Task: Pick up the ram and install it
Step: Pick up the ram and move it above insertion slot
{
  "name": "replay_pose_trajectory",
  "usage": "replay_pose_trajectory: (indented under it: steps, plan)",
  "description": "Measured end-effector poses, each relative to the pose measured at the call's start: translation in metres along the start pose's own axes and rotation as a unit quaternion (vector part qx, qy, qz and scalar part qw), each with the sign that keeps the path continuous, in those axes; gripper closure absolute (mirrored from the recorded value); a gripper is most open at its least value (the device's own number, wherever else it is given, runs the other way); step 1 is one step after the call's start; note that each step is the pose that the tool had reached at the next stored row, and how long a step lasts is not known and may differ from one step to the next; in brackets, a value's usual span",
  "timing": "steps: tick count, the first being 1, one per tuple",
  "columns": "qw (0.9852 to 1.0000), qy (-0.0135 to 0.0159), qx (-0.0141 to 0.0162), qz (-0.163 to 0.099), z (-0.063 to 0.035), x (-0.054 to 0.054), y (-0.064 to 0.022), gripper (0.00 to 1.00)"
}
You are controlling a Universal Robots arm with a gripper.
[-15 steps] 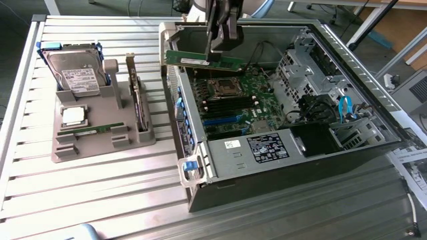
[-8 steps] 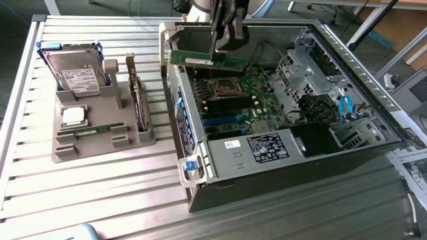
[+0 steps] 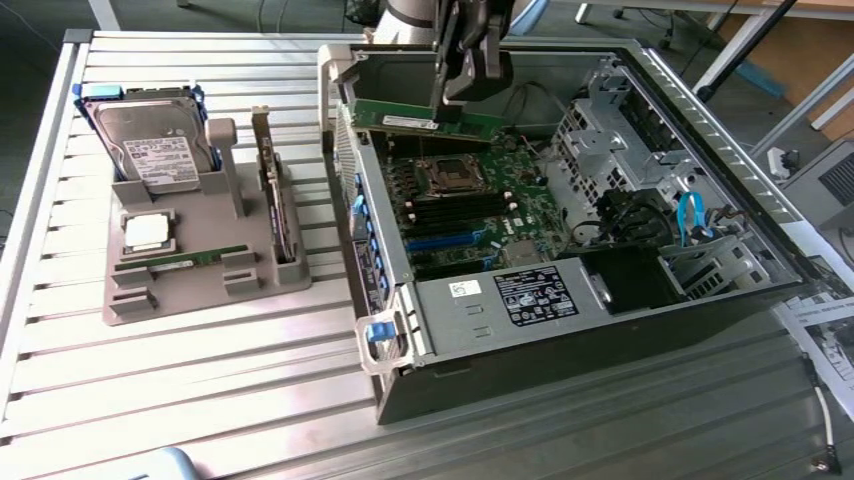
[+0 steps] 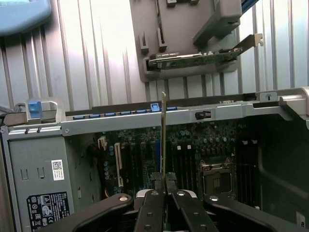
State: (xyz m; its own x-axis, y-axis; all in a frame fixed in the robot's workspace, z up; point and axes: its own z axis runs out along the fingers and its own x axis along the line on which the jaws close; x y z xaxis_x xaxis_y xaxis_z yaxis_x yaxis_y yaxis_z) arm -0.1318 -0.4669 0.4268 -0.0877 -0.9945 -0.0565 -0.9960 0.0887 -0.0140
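**Ram held in the jaws above the open case**

The jaws are closed on the ram (image 3: pixel 427 120), pinching it from above, nearer its end at the exterior view's right. The stick is long, narrow and thin: a green board with a row of black chips and a small white label on the face seen in the exterior view. It is held on edge with its long side about level. It sits over the far part of the motherboard (image 3: pixel 467 205), close to the processor socket (image 3: pixel 447 175). In the wrist view the ram (image 4: pixel 164 130) is seen edge-on as a thin upright line running out from between the closed jaws, over the dark memory slots (image 4: pixel 186 157) beside the socket (image 4: pixel 215 174).

The computer case (image 3: pixel 367 200) lies open on its side on the slatted metal desk (image 3: pixel 200 400), towards the desk's edge at the exterior view's right. Near the edge at the exterior view's left stands a grey holder (image 3: pixel 200 295). It carries a hard drive (image 3: pixel 158 140), a square silver processor (image 3: pixel 147 232), a second green stick (image 3: pixel 180 262) standing on edge, and a wider card with a metal bracket (image 3: pixel 274 185) standing on edge.
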Motion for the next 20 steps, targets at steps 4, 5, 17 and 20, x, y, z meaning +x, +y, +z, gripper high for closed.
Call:
replay_pose_trajectory:
  steps: [4,5,17,20]
  plan:
    - [1.0,0.0,0.0,0.0,0.0001,0.0,-0.0036,0.87]
    - [1.0,0.0,0.0,0.0,0.0001,0.0,-0.0045,0.87]
    - [1.0,0.0,0.0,0.0,0.0003,-0.001,-0.0165,0.87]
    - [1.0,0.0,0.0,0.0,0.0004,-0.002,-0.0208,0.87]
